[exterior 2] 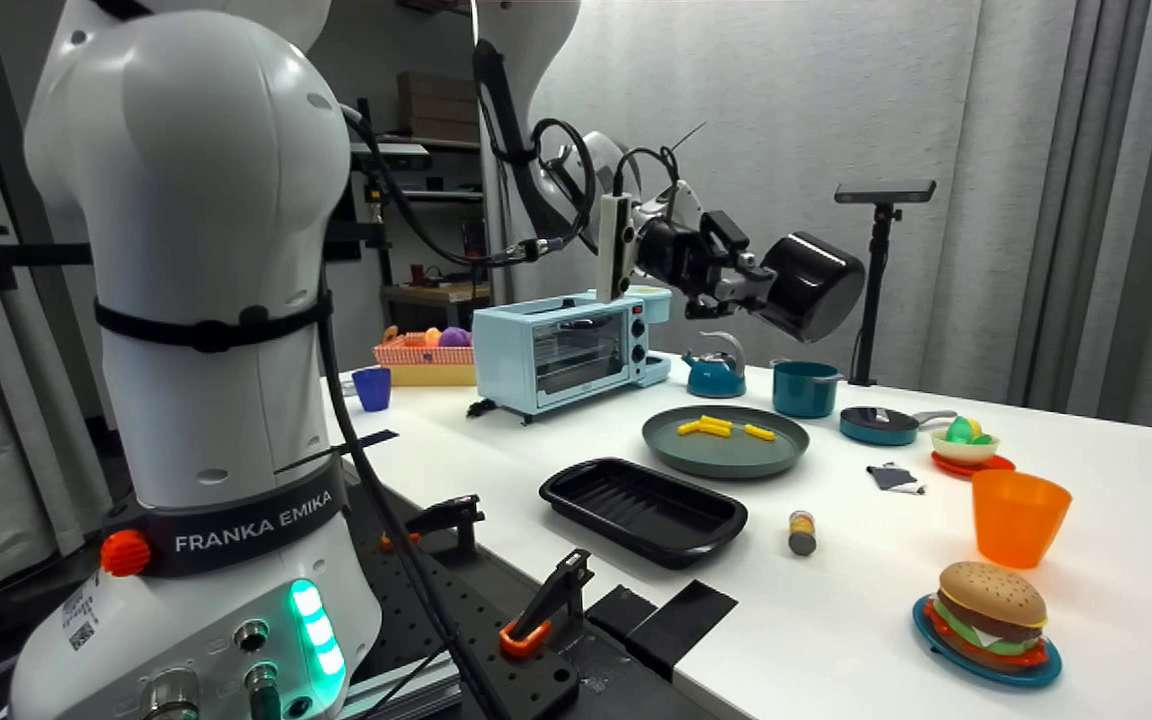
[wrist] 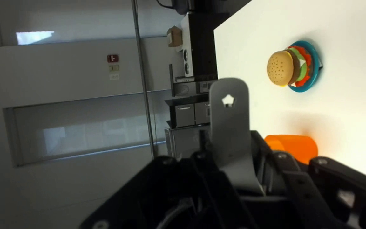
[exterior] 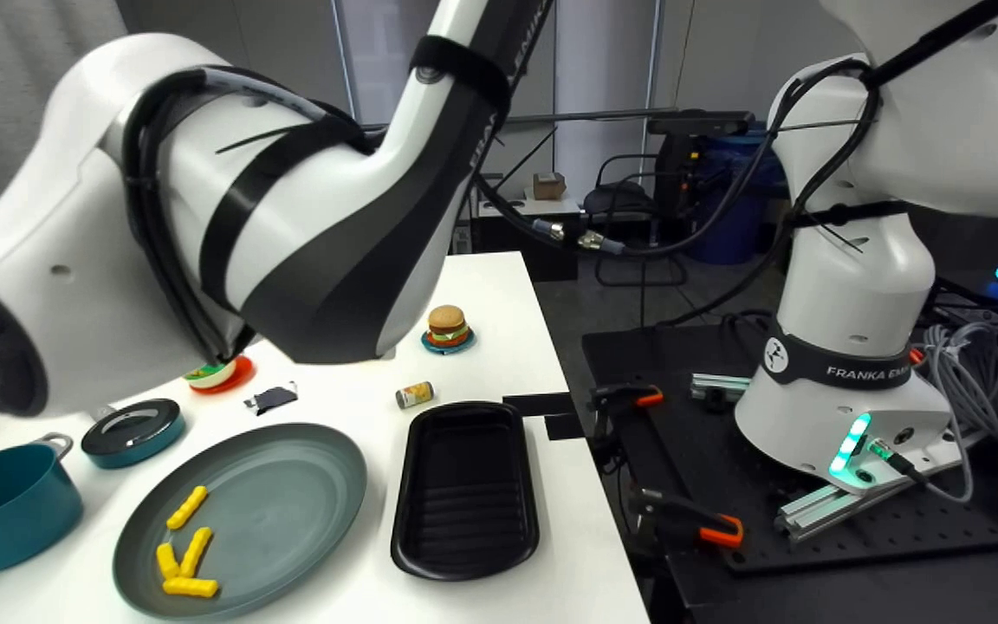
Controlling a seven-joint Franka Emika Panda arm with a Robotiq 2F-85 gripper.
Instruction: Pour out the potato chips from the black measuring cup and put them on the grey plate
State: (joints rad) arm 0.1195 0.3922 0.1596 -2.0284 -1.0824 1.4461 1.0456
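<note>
- Clasps the small round glossy black measuring cup (exterior 2: 811, 285) in jaws pinched tight on a flat grey handle (wrist: 230, 127), right of centre in the upper half of the frame in an exterior view.
- Holds the cup tilted, well above the white bench (exterior 2: 826, 620); cannot see inside.
- In the middle of the wrist view, shows the handle upright in the frame, with a small hole near the top end.
- At lower left of the frame in an exterior view, shows four small bright yellow stick-shaped potato chips (exterior: 196, 552) lying on the large round raised-rim dark grey plate (exterior: 291, 494): three bunched together, one near but apart.
- Toward lower centre in an exterior view, just beside the plate, shows a black rectangular ridged tray (exterior: 464, 468).
- At the left edge of the frame in an exterior view, shows a deep round teal pot (exterior: 18, 511) and, near it, a shallow round teal pan (exterior: 137, 451).
- At lower right in an exterior view, shows a toy hamburger (exterior 2: 991, 615) with a tan seeded bun, set on a round teal saucer (exterior 2: 1021, 678), and near it a tapered orange plastic cup (exterior 2: 1019, 520).
</note>
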